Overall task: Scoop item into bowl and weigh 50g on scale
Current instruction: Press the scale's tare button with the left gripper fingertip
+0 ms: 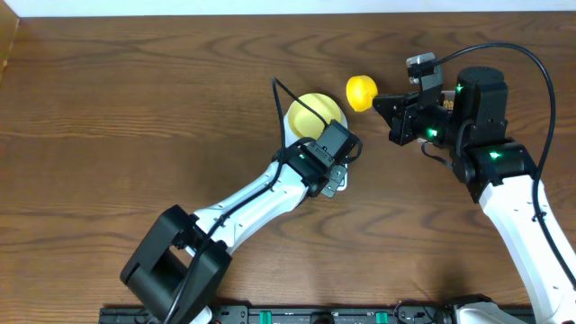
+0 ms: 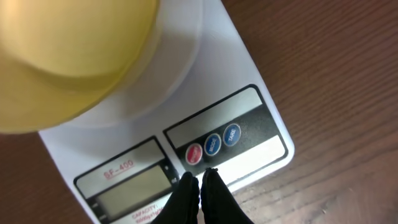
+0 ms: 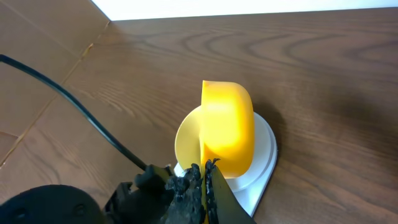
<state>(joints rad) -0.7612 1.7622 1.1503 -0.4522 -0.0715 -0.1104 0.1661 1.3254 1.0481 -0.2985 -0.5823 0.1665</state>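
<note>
Left end effector (image 2: pixel 200 175), fingers pressed together, points tip-down at the front edge of the scale (image 2: pixel 249 74). The red button (image 2: pixel 194 154) lies just ahead of its tips, and whether they touch it cannot be told. The grey display (image 2: pixel 134 193) beside them looks blank. The bowl (image 2: pixel 68 56) sits on the scale's platform, at the far end of the scale's long axis from those tips. Just beside the bowl, toward the right arm, the right end effector (image 3: pixel 204 167) pinches the handle of a yellow scoop (image 3: pixel 227 130) above the desk (image 1: pixel 135 117). Some beans show in a container partly hidden by the right arm. With the left arm nearer the buttons, a switch-on or zeroing press looks due.
</note>
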